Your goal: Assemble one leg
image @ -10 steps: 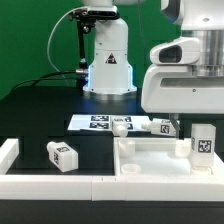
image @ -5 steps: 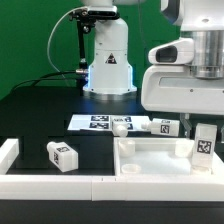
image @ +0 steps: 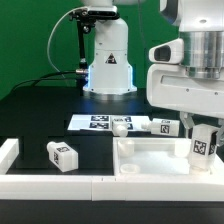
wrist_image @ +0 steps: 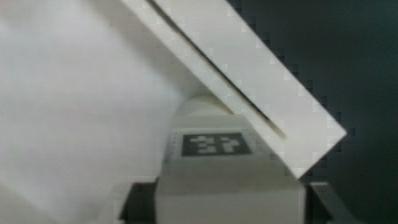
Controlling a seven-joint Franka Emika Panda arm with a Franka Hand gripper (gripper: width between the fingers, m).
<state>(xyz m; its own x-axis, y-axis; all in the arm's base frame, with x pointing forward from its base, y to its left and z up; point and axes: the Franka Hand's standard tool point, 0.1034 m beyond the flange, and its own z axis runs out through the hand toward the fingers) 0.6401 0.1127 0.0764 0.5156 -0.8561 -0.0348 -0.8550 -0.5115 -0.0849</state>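
My gripper (image: 205, 128) is shut on a leg (image: 204, 144), a short white post with a black-and-white tag, and holds it upright over the right end of the wide white panel (image: 150, 160). In the wrist view the leg (wrist_image: 217, 165) sits between my dark fingers (wrist_image: 143, 203), with the gripper (wrist_image: 228, 202) above the panel's flat face (wrist_image: 71, 100) and its raised rim (wrist_image: 249, 70). Whether the leg's lower end touches the panel is hidden.
Another leg (image: 62, 156) lies on the black table at the exterior view's left. Two more legs (image: 121, 126) (image: 165, 126) lie behind the panel by the marker board (image: 92, 122). A white rail (image: 60, 186) runs along the front. The robot base (image: 108, 60) stands behind.
My gripper has closed on the leg. The other parts have not moved.
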